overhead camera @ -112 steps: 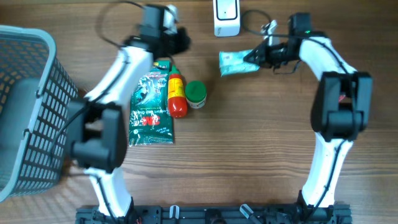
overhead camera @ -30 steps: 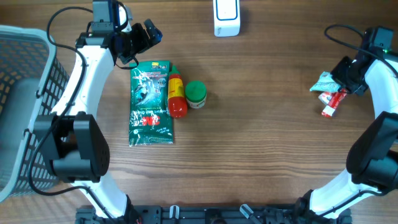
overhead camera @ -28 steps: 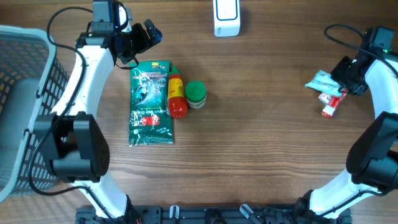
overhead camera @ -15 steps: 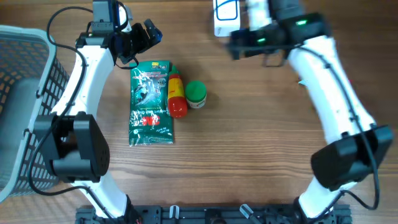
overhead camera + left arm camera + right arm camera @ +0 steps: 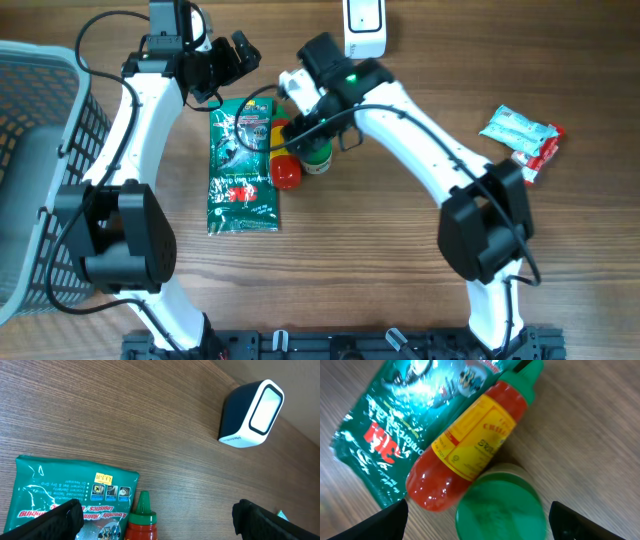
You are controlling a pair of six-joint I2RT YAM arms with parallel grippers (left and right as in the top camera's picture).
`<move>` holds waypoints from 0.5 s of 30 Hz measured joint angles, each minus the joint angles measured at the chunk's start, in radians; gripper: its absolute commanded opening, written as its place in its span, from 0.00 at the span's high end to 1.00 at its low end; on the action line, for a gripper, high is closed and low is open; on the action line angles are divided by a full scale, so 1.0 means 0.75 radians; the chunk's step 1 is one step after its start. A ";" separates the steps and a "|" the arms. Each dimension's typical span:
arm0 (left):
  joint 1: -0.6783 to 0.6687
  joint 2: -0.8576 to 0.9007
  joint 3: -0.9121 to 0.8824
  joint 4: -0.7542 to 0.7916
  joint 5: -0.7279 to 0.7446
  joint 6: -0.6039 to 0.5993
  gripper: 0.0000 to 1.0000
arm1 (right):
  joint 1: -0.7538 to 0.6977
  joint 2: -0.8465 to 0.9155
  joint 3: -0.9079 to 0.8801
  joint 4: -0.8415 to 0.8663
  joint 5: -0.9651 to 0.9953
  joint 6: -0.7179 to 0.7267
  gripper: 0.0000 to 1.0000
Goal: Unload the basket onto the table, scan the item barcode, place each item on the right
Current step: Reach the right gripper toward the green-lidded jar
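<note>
The white-faced barcode scanner stands at the table's far edge. A red sauce bottle lies along the right side of a green bag, with a green-lidded jar touching it. My right gripper hovers open right above the jar and the bottle's base, holding nothing. My left gripper is open above the bag's far end. A teal packet lies free at the right.
A grey mesh basket fills the left edge. A red wrapped item lies against the teal packet. The right arm stretches across the table's middle, from the near right side to the bottle.
The right gripper opened and left the teal packet at the right, then swung left past the scanner to above the jar and bottle. The left arm rose and shifted, and its gripper opened.
</note>
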 measured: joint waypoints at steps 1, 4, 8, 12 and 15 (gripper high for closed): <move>0.000 0.000 0.000 -0.001 0.000 0.000 0.00 | 0.019 0.015 -0.001 -0.002 0.022 -0.004 0.09; 0.000 0.000 0.000 -0.001 0.001 0.000 0.00 | 0.042 0.025 -0.001 -0.008 0.093 -0.039 0.09; 0.000 0.000 0.000 -0.001 0.001 0.000 0.00 | 0.042 0.038 -0.001 -0.031 0.259 -0.058 0.09; 0.000 0.000 0.000 0.000 0.001 0.000 0.00 | 0.042 0.071 -0.001 -0.028 0.303 -0.053 0.09; 0.000 0.000 0.000 -0.001 0.000 0.000 0.00 | 0.042 0.079 0.003 -0.032 0.302 -0.025 0.09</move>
